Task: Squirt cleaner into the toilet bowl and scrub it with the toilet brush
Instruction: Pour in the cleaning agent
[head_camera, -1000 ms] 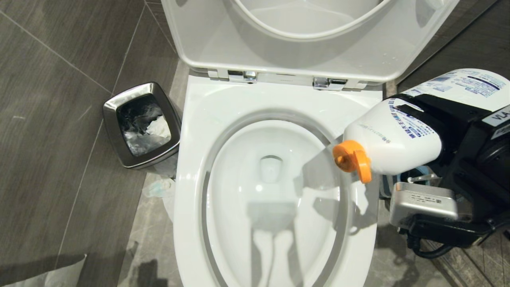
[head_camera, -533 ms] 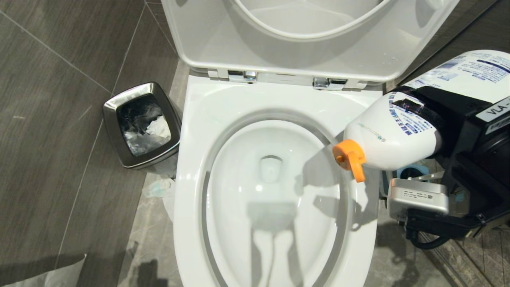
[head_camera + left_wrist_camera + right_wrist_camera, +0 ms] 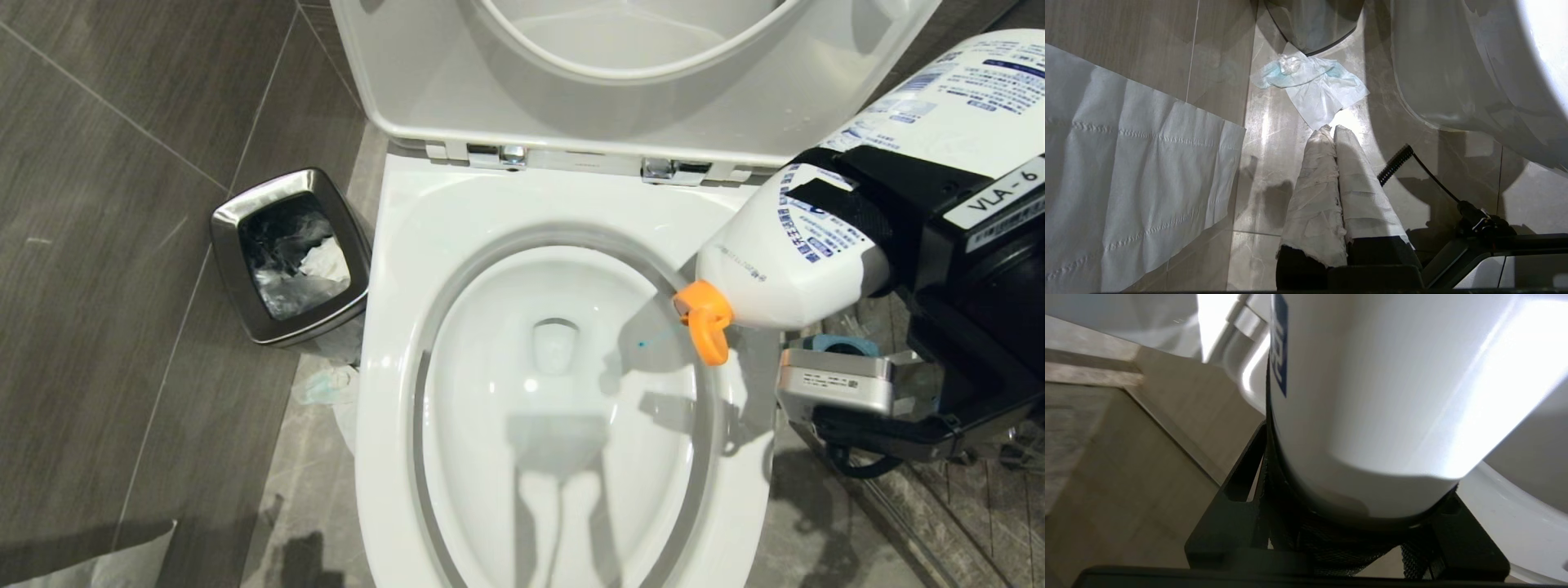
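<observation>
One small blue drop of cleaner [image 3: 653,339] shows near the orange nozzle [image 3: 704,320]; my right end effector [image 3: 865,224] grips the bottle [image 3: 788,261] over the toilet bowl [image 3: 555,392] rim. I'd tilt steadily, aiming under the rim.

— How is the scene lit?
— Bright overhead light is thrown on the toilet bowl [image 3: 563,392]; dark shadows are cast inside it.
— Any glare or blur?
— Glare is seen on the floor tiles [image 3: 1265,134]; the cleaner bottle [image 3: 1372,396] is blurred up close.
</observation>
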You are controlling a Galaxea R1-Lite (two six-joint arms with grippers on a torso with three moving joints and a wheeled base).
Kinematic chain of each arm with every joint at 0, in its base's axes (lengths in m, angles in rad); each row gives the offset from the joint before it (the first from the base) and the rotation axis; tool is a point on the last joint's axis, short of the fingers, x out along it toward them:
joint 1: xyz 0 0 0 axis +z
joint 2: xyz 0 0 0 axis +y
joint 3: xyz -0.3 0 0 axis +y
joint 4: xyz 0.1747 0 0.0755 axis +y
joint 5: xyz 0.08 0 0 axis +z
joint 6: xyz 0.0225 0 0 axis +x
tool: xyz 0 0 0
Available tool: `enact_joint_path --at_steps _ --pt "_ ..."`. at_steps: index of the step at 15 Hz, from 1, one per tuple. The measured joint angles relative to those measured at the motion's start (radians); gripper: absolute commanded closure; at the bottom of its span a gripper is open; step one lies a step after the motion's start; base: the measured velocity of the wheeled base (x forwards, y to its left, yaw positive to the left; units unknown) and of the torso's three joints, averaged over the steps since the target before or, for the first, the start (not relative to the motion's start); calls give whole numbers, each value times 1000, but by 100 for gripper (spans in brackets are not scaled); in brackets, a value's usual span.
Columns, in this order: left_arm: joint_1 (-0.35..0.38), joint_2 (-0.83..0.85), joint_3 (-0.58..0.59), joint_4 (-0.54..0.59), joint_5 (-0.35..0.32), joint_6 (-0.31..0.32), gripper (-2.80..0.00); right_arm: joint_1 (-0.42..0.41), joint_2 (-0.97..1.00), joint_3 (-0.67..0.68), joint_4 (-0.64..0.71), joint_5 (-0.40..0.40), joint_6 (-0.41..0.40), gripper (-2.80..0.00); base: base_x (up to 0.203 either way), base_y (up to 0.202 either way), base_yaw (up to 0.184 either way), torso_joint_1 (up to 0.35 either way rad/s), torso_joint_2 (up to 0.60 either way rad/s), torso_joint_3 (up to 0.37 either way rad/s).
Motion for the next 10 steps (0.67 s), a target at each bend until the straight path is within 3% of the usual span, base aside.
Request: enact_joint_path --at_steps 4,10 --pt "0 0 0 -1 0 0 0 0 74 -1 -232 -2 -100 0 0 0 0 0 0 0" --pt "0 0 0 0 0 0 0 16 160 11 -352 0 -9 0 0 0 0 0 0 0"
